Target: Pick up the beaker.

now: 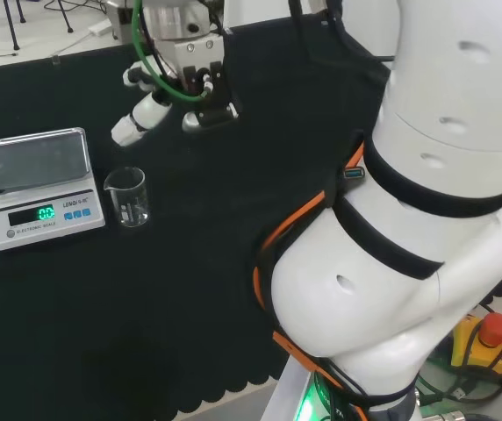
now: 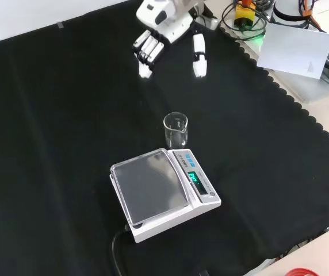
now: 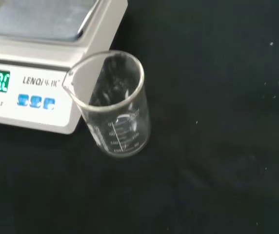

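A small clear glass beaker (image 1: 127, 196) stands upright on the black cloth just right of the scale in the head view. From the front, the beaker (image 2: 175, 130) sits just behind the scale's display end. In the wrist view the beaker (image 3: 112, 103) looks empty, with its spout turned toward the scale. My hand (image 1: 159, 98) hangs above the cloth beyond the beaker, well apart from it, with straight fingers spread and nothing held. In the front view the hand (image 2: 153, 43) is at the top, its fingers (image 2: 198, 56) pointing down toward the cloth.
A white digital scale (image 1: 40, 185) with a grey pan and a lit green display stands left of the beaker in the head view; the scale (image 2: 161, 192) has a black cable at its near end. Papers and cables (image 2: 297, 49) lie off the cloth's scalloped right edge.
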